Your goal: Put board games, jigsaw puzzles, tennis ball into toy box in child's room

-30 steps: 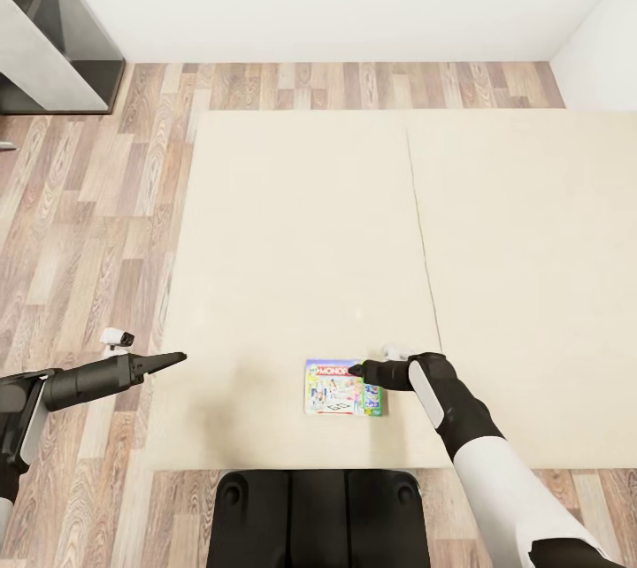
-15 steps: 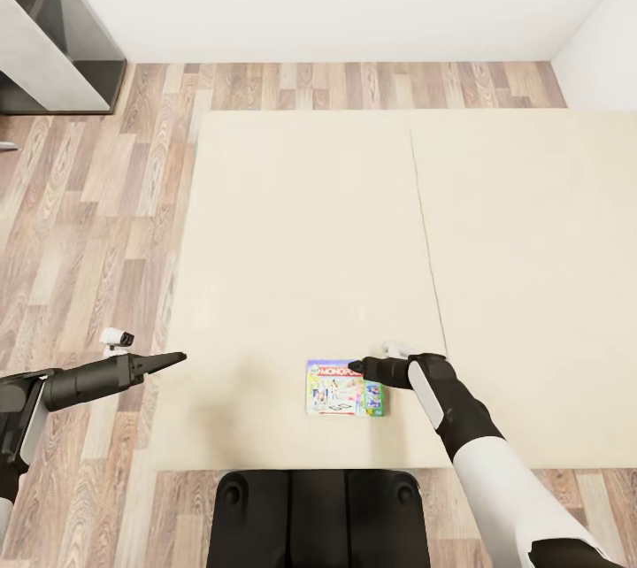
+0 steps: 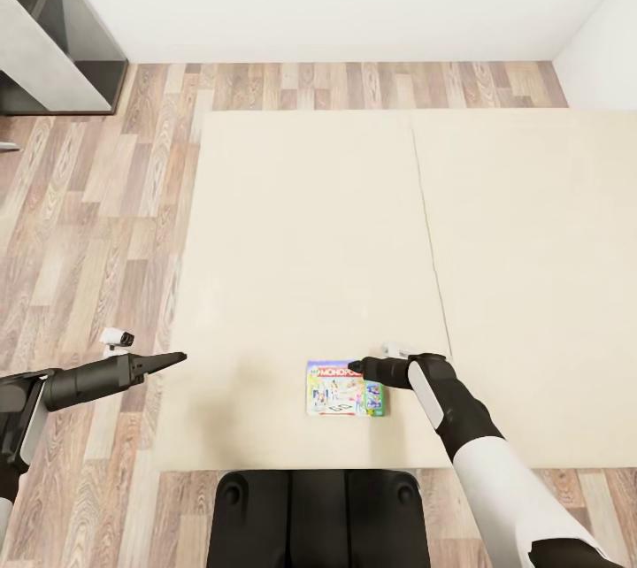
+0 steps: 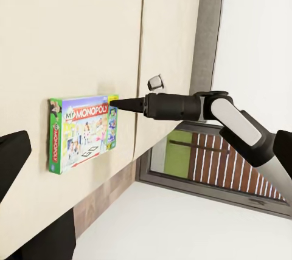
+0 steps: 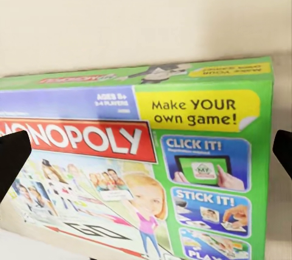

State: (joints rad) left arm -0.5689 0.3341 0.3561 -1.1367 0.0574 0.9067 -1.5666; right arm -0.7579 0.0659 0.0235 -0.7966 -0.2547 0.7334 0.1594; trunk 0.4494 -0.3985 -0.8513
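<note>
One of the board games [image 3: 341, 391], a white-blue "My Monopoly" box with a green edge, lies flat on the beige bed [image 3: 301, 232] near its front edge. My right gripper [image 3: 356, 366] hovers low over the box's far right corner. In the right wrist view its fingers [image 5: 12, 157] stand wide apart over the lid [image 5: 182, 169], so it is open and holds nothing. The left wrist view shows the box [image 4: 82, 129] with the right gripper's tip [image 4: 115, 103] at its edge. My left gripper [image 3: 175, 359] hangs open over the bed's left edge, far from the box.
Wood floor [image 3: 88, 223] runs left of and behind the bed. A dark grey and pale unit [image 3: 49, 46] stands at the back left against the white wall. A seam [image 3: 429, 241] splits the mattress in two. My black base [image 3: 318, 515] is at the bed's front edge.
The whole view has drifted slightly, so the bed sits a little further right. Both arms and the box keep their places.
</note>
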